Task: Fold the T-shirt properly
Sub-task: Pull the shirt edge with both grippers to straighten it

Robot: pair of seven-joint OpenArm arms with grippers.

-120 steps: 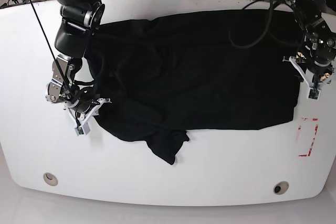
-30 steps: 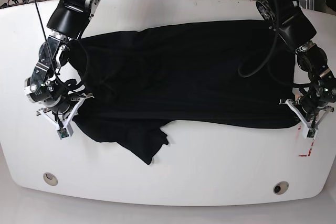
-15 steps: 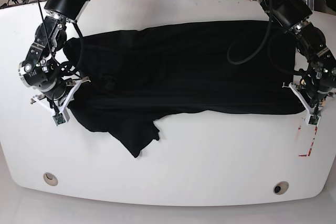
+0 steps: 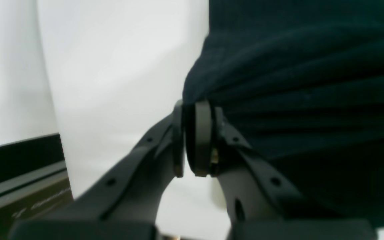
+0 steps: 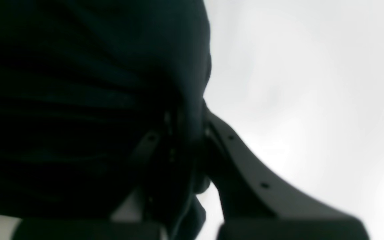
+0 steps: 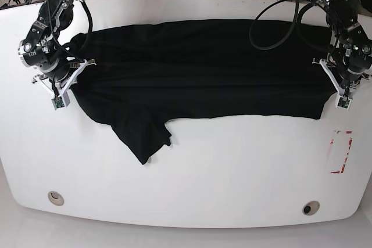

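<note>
Base view, L to R. Right gripper [image 6: 64, 81] sits at the left side of the table [image 6: 232, 166], jaws clamped on the T-shirt [image 6: 203, 68] edge; right wrist view confirms cloth pinched between the fingers, though dark and blurry. Vs a sec ago this gripper has gone toward the far side and the shirt went with it: whole garment now is held up nearer the far edge, stretched wide over the table.

Middle: body of the shirt looks flatter and tauter, fewer wrinkles than before. A sleeve flap [image 6: 142, 140] hangs out on the near-left side, bunched, and has slid left/far along with the rest.

Left gripper [image 6: 343, 88] at the right side, also closed tight on the shirt edge; left wrist view shows cloth [image 4: 295, 83] fanning out in pleats from the pinch. It too has moved far, away from the red marking [image 6: 340, 152] it was next to.

Meaning: prob. a lift-and-spread step, both arms pulling the shirt flat. No fold made yet; the sleeve flap needs sorting first.
</note>
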